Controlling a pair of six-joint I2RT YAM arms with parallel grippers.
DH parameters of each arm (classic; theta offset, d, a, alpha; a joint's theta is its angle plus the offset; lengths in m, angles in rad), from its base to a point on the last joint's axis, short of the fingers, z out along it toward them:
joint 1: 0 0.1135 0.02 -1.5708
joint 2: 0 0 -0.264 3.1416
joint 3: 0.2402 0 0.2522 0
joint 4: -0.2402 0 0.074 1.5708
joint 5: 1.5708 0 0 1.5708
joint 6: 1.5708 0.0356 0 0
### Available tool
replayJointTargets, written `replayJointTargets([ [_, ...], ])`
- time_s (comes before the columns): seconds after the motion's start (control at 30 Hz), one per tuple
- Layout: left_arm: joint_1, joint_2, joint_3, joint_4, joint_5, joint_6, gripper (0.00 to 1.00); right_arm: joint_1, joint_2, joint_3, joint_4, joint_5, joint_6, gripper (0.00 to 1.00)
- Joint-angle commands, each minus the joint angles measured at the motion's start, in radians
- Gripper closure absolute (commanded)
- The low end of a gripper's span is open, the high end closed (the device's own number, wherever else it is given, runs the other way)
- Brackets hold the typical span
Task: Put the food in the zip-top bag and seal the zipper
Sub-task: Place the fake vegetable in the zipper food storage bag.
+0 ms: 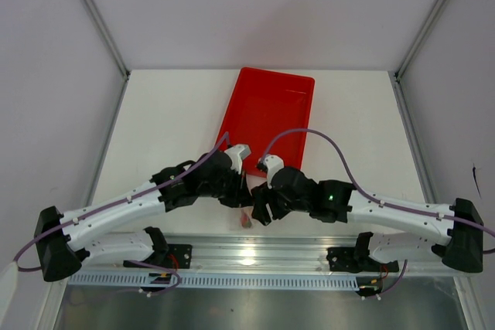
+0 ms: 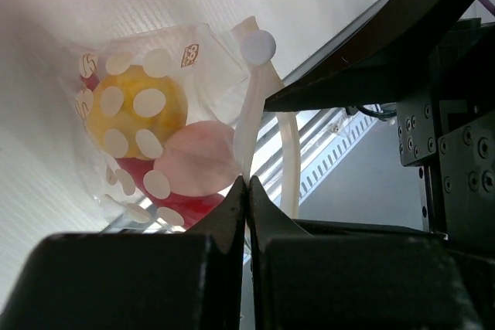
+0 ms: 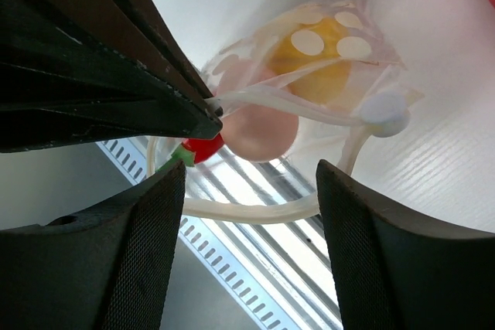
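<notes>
The zip-top bag (image 2: 166, 59), clear with white dots, hangs at the table's near edge. It holds the yellow fruit (image 2: 135, 110), the pale pink ball (image 2: 197, 156) and the red chili (image 2: 176, 208). My left gripper (image 2: 247, 182) is shut on the zipper strip (image 2: 246, 125) at the bag's mouth. My right gripper (image 3: 250, 171) is open at the bag's mouth. A loop of the zipper strip (image 3: 255, 210) runs across the gap between its jaws without touching them. The fruit (image 3: 325, 56), ball (image 3: 259, 125) and chili (image 3: 203, 147) also show there. From above, both grippers (image 1: 238, 197) (image 1: 261, 208) meet over the bag, which is mostly hidden.
A large red tray (image 1: 267, 110) lies on the white table behind the grippers. A slotted metal rail (image 1: 247, 256) runs along the near edge under the bag. A white round tab (image 2: 257, 46) sits on the bag's strip.
</notes>
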Motion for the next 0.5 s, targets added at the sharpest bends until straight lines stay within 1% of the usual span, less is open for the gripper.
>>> replayJointTargets([
  [0.0, -0.004, -0.021, 0.036, 0.039, 0.018, 0.003, 0.99, 0.011, -0.017, 0.057, -0.011, 0.050, 0.017, 0.29],
  [0.13, -0.004, -0.016, 0.032, 0.039, 0.021, 0.003, 1.00, 0.016, -0.058, 0.081, -0.042, 0.075, 0.016, 0.27],
  [0.3, -0.004, -0.011, 0.039, 0.032, 0.032, 0.022, 0.99, 0.017, -0.132, 0.150, -0.141, 0.148, 0.006, 0.28],
  [0.43, -0.004, -0.007, 0.047, 0.039, 0.075, 0.063, 1.00, 0.004, -0.193, 0.161, -0.218, 0.196, -0.026, 0.32],
  [0.47, -0.004, -0.005, 0.047, 0.047, 0.116, 0.074, 1.00, -0.001, -0.206, 0.158, -0.247, 0.201, -0.035, 0.32],
])
